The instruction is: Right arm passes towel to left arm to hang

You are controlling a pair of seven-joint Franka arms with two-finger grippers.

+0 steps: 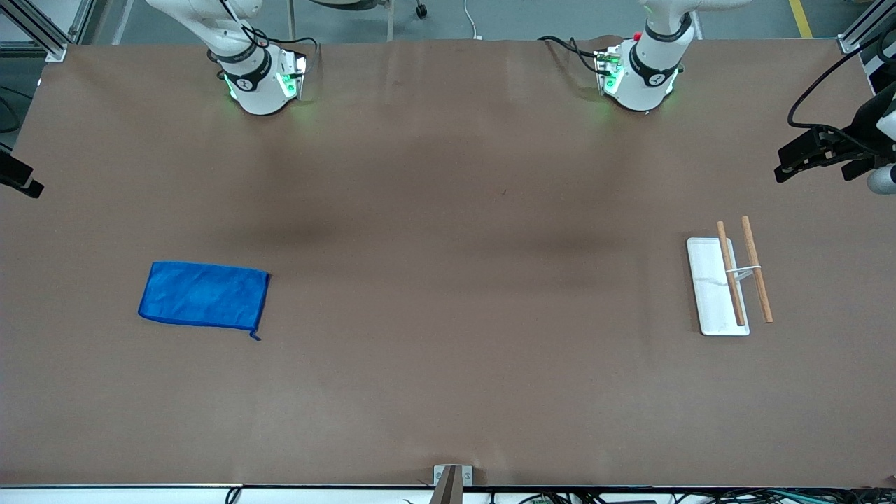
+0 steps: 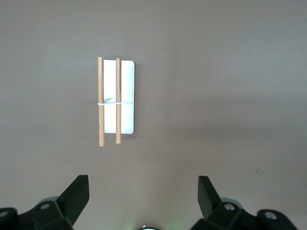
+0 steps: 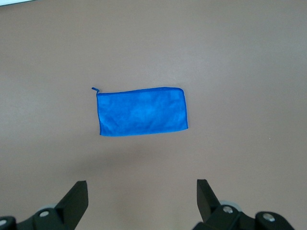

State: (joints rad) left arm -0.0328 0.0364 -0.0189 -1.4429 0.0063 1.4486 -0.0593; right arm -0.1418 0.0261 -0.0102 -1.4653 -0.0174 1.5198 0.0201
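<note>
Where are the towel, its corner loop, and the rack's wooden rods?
towel (image 1: 203, 294), front view, middle of the folded blue cloth.
corner loop (image 3: 94, 89), right wrist view, small tab sticking out from one towel corner.
wooden rods (image 2: 118, 100), left wrist view, mid-length of the rod over the white base.

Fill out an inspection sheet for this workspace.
Surface: brown table, bare in the middle.
Job's things: towel flat, folded, toward the right arm's end; loop at its corner nearer the front camera. Rack, white base with two wooden rods, toward the left arm's end.
Clutter: nothing seen.
End effectors: left end effector open, high over the rack; right end effector open, high over the towel; both empty.
Cables: black cables at both arm bases.
Surroundings: grey floor, aluminium frame at the corners.
</note>
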